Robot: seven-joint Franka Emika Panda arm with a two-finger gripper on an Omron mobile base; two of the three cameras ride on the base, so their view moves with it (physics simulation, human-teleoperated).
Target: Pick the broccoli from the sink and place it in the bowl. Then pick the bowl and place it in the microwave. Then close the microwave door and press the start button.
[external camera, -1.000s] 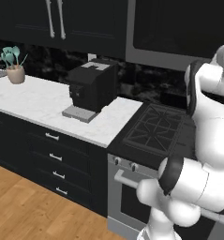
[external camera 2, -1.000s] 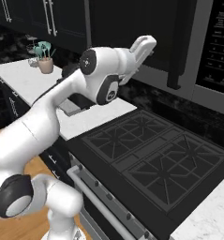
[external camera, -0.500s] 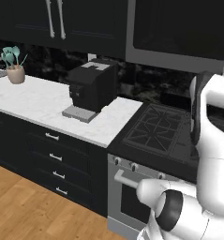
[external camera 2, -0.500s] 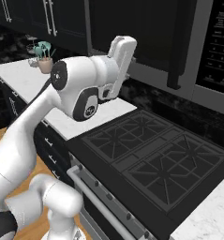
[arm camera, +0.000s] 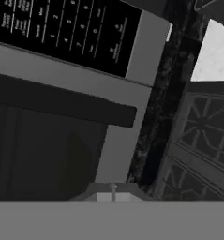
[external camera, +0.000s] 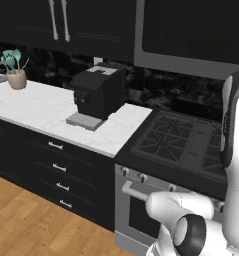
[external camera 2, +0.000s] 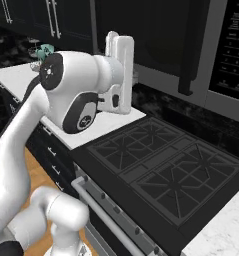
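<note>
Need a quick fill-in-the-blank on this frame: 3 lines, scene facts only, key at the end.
1. The black coffee machine stands on the white ____ countertop.
2. The gas stove sits directly below the ____, whose keypad fills the top of the hand view.
3. At the far end of the counter stands a small pot holding ____ utensils.

Missing words: marble; microwave; green

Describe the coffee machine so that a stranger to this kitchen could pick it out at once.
Start at the black stove and look along the white marble counter beside it. The coffee machine stands there near the stove end, against the dark backsplash. It is the one black boxy appliance on that counter, with a grey drip tray at its foot, unlike the small pot of utensils far along.
</note>
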